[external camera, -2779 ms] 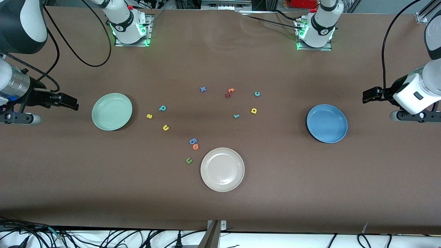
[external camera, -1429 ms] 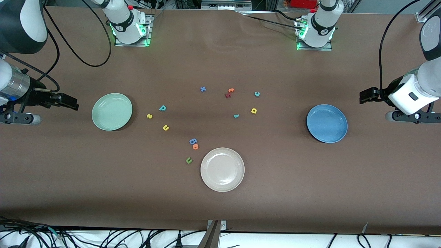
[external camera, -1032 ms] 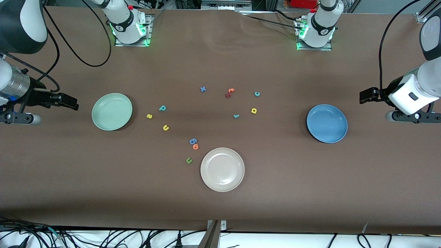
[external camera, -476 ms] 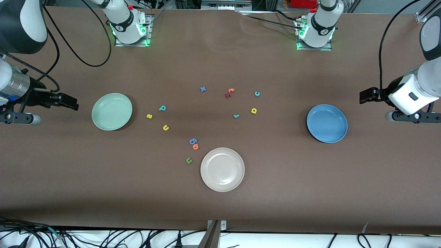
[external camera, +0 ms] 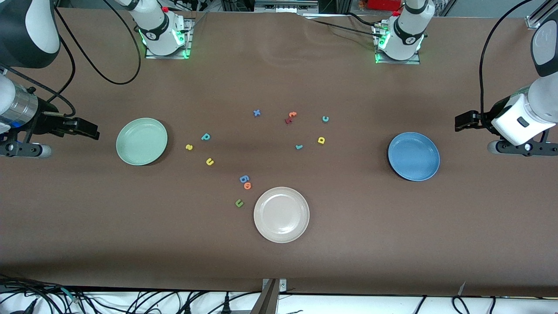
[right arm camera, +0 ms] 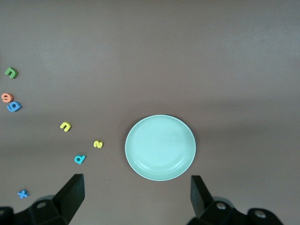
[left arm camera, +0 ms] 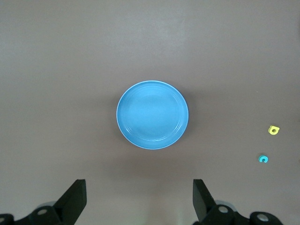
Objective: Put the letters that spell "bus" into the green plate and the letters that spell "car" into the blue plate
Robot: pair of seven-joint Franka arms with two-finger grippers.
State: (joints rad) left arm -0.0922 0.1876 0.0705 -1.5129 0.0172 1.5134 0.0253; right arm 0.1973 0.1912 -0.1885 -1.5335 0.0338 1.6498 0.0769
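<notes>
we count nothing placed yet: all six wanted letters lie on the brown table (external camera: 392, 244), and we place everything from the beige-white plate (external camera: 281, 214), the dish nearest the front camera.

just beside it, toward the right arm's end, sit the green "u" (external camera: 239, 203), then the orange letter (external camera: 247, 186) and the blue "g" (external camera: 244, 178) touching each other; neither of the last two belongs to either word.

farther from the camera than the beige-white plate and toward the right arm's end lie the yellow "u" (external camera: 209, 162), the yellow "s" (external camera: 188, 147) and the teal "b" (external camera: 205, 137), with the green plate (external camera: 141, 141) empty near them. the right gripper (external camera: 85, 129) hangs over the table past the green plate, at that end, its two fingers (right arm camera: 70, 194) spread wide and holding nothing.

farther than the beige-white plate and toward the left arm's end lie the teal "r" (external camera: 298, 147), the yellow "a" (external camera: 321, 140) and the teal "c" (external camera: 325, 118), well apart from the empty blue plate (external camera: 413, 156). the left gripper (external camera: 463, 120) hangs over the table's end past the blue plate, fingers wide, empty.

farthest off are the dark red letter (external camera: 288, 121) touching the orange "t" (external camera: 292, 114), and a blue "x" (external camera: 256, 113).

we judge the whole job is still to do: six picks, three per plate.
</notes>
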